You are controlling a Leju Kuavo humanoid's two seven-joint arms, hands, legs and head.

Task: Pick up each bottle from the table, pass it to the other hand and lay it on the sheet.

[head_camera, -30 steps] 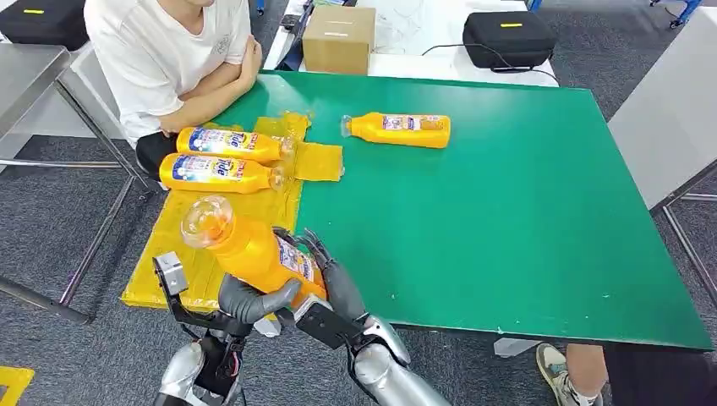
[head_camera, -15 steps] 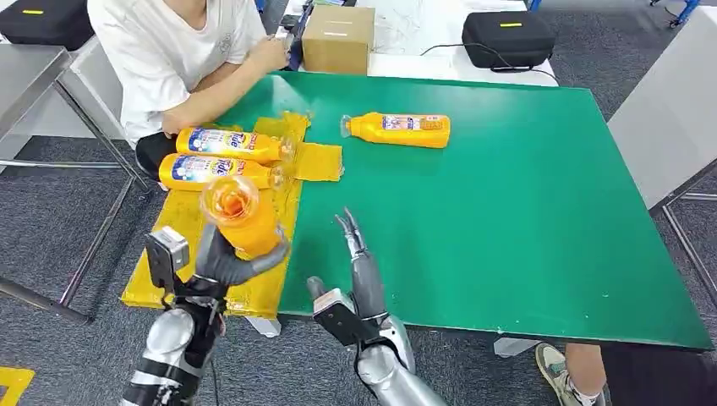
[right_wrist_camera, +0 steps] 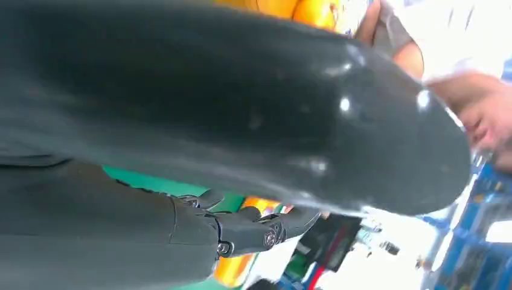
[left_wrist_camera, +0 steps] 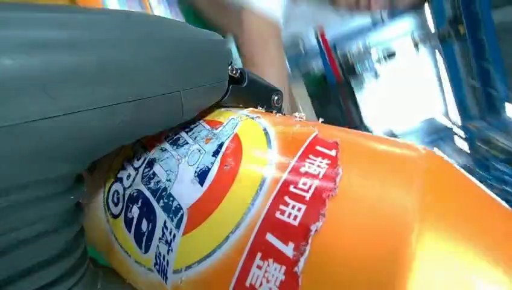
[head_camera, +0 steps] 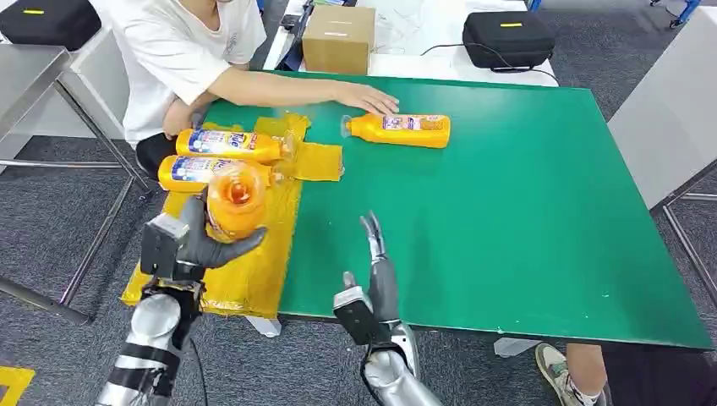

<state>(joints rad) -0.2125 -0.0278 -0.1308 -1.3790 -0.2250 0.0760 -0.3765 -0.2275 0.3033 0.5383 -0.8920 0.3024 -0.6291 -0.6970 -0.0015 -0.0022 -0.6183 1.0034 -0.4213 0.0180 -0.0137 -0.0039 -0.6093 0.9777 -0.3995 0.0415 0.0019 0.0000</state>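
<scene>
My left hand grips an orange bottle and holds it above the yellow sheet at the table's left front; its label shows close up in the left wrist view. Two more orange bottles lie side by side on the sheet behind it. Another orange bottle lies on the green table at the back. My right hand stands over the table's front edge, fingers straight, holding nothing.
A person in a white shirt sits at the back left, one hand reaching over the table to the far bottle's neck. Behind the table are a cardboard box and a black case.
My left hand carried the bottle away from my right hand, leftward and farther over the sheet. The right hand stayed open. The person's arm reached out to the far bottle.
</scene>
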